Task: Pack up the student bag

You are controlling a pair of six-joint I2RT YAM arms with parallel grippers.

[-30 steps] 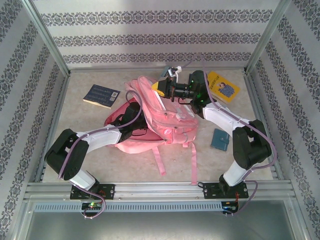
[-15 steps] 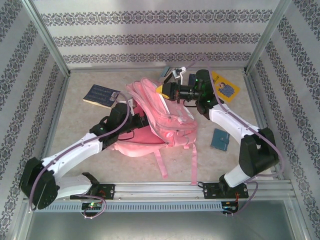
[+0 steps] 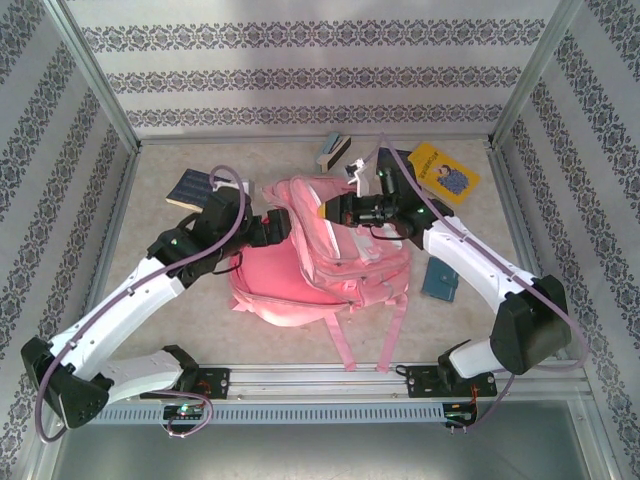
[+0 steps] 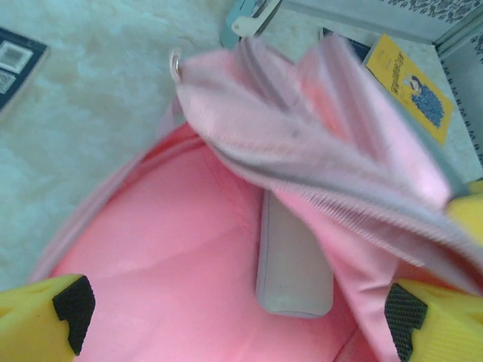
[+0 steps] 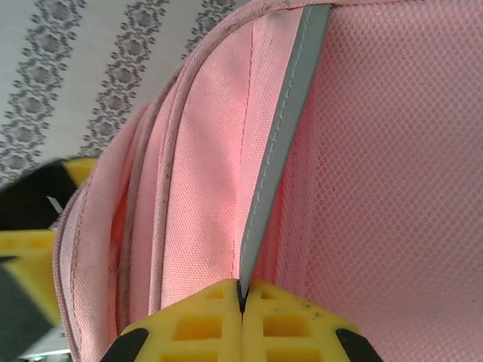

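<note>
Student bag (image 3: pixel 300 285): one – pink, centre of the top view, lying on the surface (image 3: pixel 510 215); two straps trail to the lower rail (image 3: pixel 320 378).
Bag mouth: open toward the left; pink lining and a grey case-like object inside show in the left wrist view.
Left tool (image 3: pixel 278 225): one – jaws spread wide at the bag's mouth, holding nothing.
Right tool (image 5: pixel 242 302): one – closed, pinching the bag's grey-trimmed edge.
Books: at least three – dark blue book (image 3: pixel 190 188) upper left, yellow book (image 3: pixel 446 172) upper right, another dark blue one beside the yellow.
Teal case (image 3: pixel 440 281): one, just right of the bag, under the right arm.
Small grey-teal item (image 3: pixel 333 150): one, at the far edge; kind unclear.
Open room: bare surface lower left of the bag and along the right side.
Edges: metal frame on all sides.
</note>
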